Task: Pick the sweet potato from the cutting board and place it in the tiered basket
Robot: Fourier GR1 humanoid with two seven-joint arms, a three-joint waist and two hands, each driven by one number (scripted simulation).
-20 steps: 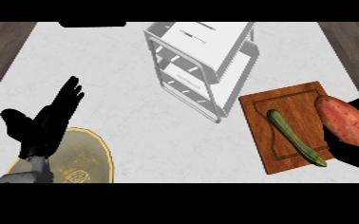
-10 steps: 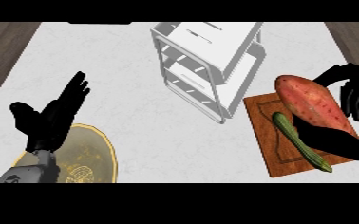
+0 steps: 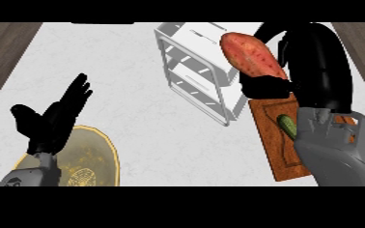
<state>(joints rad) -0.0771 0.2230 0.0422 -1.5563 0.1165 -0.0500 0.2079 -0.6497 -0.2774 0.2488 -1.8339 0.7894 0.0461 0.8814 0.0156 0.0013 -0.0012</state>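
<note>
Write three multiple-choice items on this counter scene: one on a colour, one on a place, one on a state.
1. The round plate at lower left is:
A. yellow
B. blue
C. red

2. The reddish-brown sweet potato is:
A. lying on that plate
B. held up beside the white wire tiered basket
C. inside a pot

3. The black left hand is:
A. open, fingers straight
B. curled round a cup
C. pinching a spoon

Key:
1 A, its face and rim show yellow.
2 B, the black right hand curls round it by the basket's top.
3 A, its fingers are spread and it holds nothing.
</note>
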